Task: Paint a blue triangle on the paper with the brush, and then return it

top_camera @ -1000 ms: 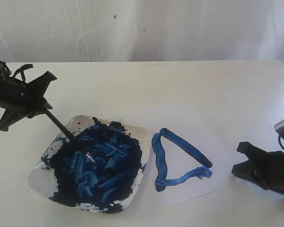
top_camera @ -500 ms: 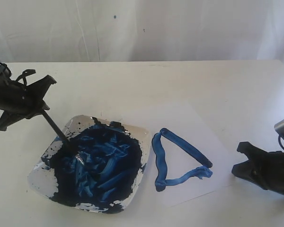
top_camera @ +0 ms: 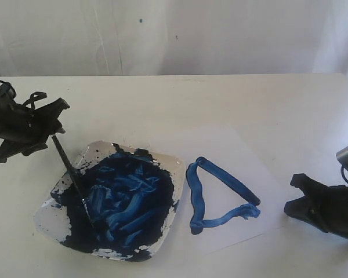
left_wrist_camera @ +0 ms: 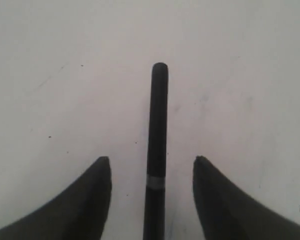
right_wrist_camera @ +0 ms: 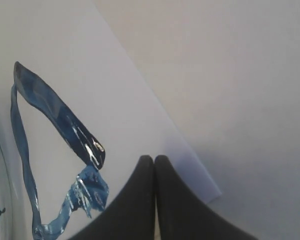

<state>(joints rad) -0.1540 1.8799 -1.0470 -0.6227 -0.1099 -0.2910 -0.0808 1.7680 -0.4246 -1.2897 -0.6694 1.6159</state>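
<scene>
At left on table (top_camera: 249, 98), white dish (top_camera: 49, 211) of dark blue paint, brush (left_wrist_camera: 157, 115) tip down in paint, handle leaning out between left fingers (left_wrist_camera: 97, 195), these spread, clear of handle, blue triangle (top_camera: 226, 176) on paper (top_camera: 220, 145) right of dish, right fingers (right_wrist_camera: 140, 200) pressed closed, empty, near paper's right edge.

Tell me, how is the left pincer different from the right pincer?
The left pincer is open, its jaws standing apart on either side of the brush handle without touching it. The right pincer is shut, tips pressed together on nothing. The left pincer hangs beside the paint dish, while the right pincer sits near the edge of the paper. Both are black.
</scene>
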